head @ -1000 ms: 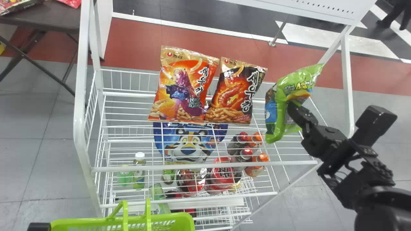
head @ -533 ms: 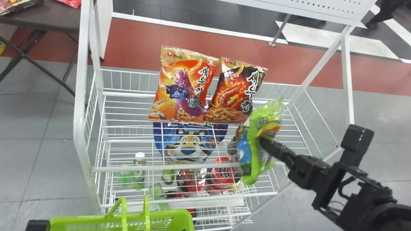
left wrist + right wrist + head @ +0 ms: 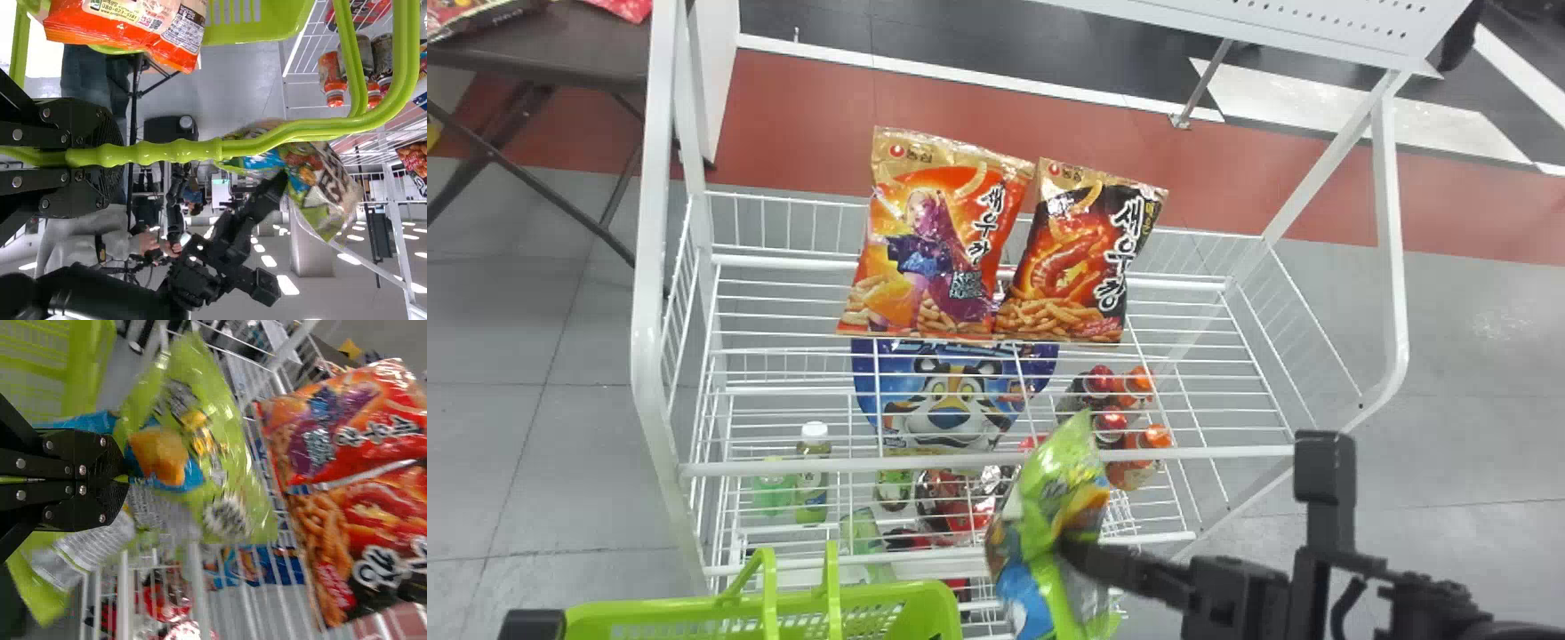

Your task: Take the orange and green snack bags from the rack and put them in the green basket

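My right gripper holds the green snack bag over the rack's front edge, right of the green basket. In the right wrist view that gripper is shut on the green bag. My left gripper is at the basket's left end; in the left wrist view the gripper is shut on the basket handle. An orange snack bag lies in the basket there. Two more orange bags, one plain orange and one orange-black, stand side by side on the rack's top shelf.
The white wire rack has upright posts at both sides. Bottles, a blue tiger-face pack and other packs are on lower levels. A dark table stands at far left.
The right arm has carried the green bag from the rack's right side leftward and nearer, towards the basket's right end. The two orange bags on the shelf have stayed put.
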Tool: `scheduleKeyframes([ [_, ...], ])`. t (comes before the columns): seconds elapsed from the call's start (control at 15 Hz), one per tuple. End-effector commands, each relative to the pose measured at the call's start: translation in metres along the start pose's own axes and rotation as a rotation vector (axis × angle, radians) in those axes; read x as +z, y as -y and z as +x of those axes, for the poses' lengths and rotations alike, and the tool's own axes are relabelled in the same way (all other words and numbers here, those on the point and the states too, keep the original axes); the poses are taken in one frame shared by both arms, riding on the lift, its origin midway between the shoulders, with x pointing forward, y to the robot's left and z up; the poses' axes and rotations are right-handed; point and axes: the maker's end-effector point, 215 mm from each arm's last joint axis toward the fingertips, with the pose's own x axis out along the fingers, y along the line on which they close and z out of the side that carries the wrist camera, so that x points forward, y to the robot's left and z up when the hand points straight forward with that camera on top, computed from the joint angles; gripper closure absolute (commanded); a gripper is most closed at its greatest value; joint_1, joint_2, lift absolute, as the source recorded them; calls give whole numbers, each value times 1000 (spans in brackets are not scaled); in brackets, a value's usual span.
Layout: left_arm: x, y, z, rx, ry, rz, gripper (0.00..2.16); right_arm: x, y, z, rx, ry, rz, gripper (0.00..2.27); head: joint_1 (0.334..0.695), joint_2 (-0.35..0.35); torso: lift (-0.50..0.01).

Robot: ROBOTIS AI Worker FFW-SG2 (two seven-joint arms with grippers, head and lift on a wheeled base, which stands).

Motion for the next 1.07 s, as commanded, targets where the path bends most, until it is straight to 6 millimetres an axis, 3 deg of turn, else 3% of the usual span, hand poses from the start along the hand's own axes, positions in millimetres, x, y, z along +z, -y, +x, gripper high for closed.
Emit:
scheduleKeyframes([
  [0.0,0,1,1,-2,-1,0,2115,-34,-18,10,50,-83,23,2219,695,-350,0],
  [0.2,-1,1,1,-1,-2,0,2115,-57,-47,27,124,-141,29,2223,695,-350,0],
  [0.47,-3,1,2,-4,-5,-2,2115,-54,-83,60,241,-73,49,2223,695,-350,0],
  [0.67,-4,1,3,-4,-8,-3,2115,-58,-92,77,273,-56,73,2223,695,-350,0],
  [0.87,-5,2,3,-5,-7,-5,2115,-79,-96,84,270,-113,84,2223,695,-350,0],
  [1.0,-7,2,4,-5,-11,-6,2115,-108,-89,83,222,-211,88,2223,695,-340,0],
])
